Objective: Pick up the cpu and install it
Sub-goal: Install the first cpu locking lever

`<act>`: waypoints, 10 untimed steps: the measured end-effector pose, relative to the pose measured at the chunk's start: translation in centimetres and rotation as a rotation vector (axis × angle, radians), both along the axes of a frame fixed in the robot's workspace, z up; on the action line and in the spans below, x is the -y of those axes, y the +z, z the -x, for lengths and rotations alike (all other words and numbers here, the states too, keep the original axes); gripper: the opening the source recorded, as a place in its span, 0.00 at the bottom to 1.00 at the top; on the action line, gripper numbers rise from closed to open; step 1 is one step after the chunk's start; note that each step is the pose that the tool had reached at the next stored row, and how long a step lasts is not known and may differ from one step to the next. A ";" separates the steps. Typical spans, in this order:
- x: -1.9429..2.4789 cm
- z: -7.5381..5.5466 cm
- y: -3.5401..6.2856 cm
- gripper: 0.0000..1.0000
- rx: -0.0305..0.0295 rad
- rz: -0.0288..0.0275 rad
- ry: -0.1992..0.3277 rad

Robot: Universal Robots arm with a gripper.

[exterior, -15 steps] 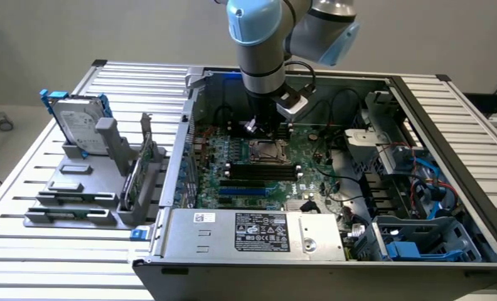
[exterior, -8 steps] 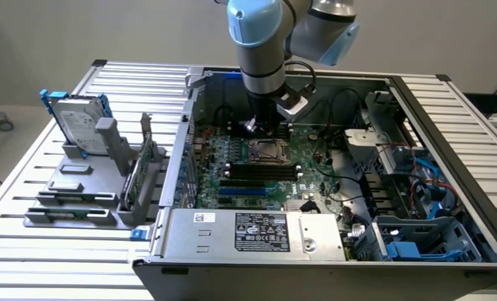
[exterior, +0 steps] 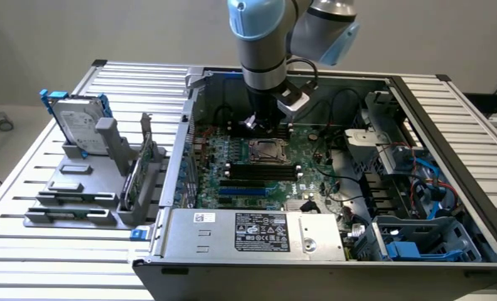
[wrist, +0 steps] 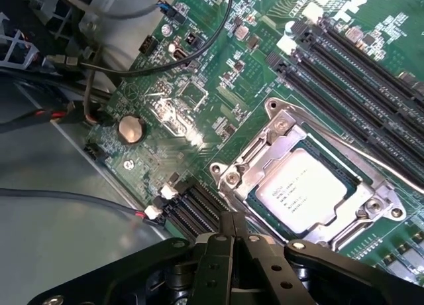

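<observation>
The open computer case [exterior: 315, 188] was seen on the bench [exterior: 31, 263]. The cpu [wrist: 310, 187] was seated in the motherboard socket [wrist: 265, 156] (metal frame around it). The claw [wrist: 232, 242] was clenched, empty, just above.

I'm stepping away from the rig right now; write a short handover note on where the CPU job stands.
Gripper: shut, holding nothing, hovering over the motherboard just beside the socket.
CPU: already lying flat in the socket, silver top up, inside the metal retention frame.
Done: pick-up and placement.
Left: whether the frame and its lever are fully latched cannot be told from these views; check that.
Hard drive stands in its rack outside the case, on the exterior view's left.
</observation>
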State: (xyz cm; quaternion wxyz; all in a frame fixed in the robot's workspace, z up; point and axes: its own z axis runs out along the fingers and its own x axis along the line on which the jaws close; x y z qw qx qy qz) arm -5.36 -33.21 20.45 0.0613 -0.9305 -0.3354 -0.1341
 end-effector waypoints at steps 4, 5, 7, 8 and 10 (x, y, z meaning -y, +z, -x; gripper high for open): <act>0.43 0.0 0.19 0.11 -0.0197 0.0001 -0.007; 0.53 0.0 0.22 0.11 -0.0248 0.0001 -0.008; 0.67 0.0 0.45 0.11 -0.0324 0.0002 -0.010; 0.69 0.0 0.75 0.11 -0.0330 0.0002 -0.010; 0.75 0.0 1.49 0.11 -0.0339 0.0001 -0.010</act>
